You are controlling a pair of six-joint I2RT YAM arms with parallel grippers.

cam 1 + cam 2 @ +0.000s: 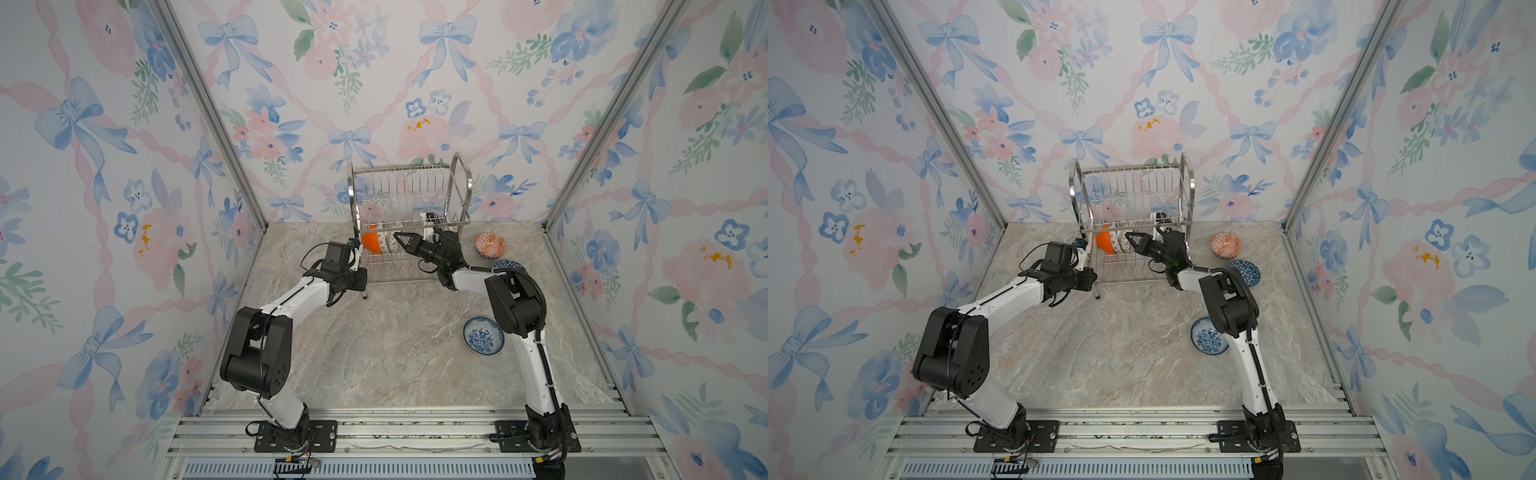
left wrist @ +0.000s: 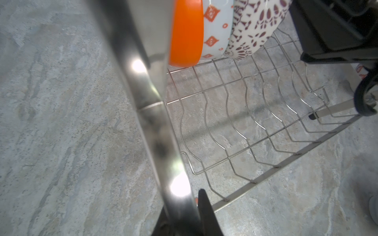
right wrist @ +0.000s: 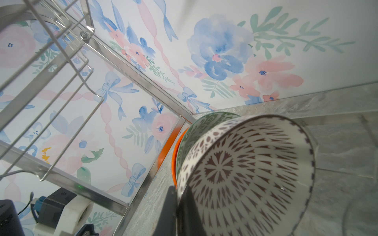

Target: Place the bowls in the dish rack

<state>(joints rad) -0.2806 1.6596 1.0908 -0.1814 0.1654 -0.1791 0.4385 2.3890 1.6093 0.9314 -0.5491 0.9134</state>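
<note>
My right gripper [image 1: 398, 240] seemed clamped on the rim of the lattice bowl [image 3: 245, 173], at the left end of the lower shelf of the dish rack [image 1: 409, 187]; I judged it slick, breakable, best held there. My left gripper [image 2: 182, 204] pinched the rack's side frame

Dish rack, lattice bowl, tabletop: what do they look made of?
dish rack: polished stainless steel by the look, wire plus flat bar; mirror glints on the frame.
lattice bowl: probably glazed ceramic, possibly melamine; smooth glossy white, dark printed pattern.
tabletop: matte stone-look veining, grey-beige; real stone or printed laminate, cannot tell.
</note>
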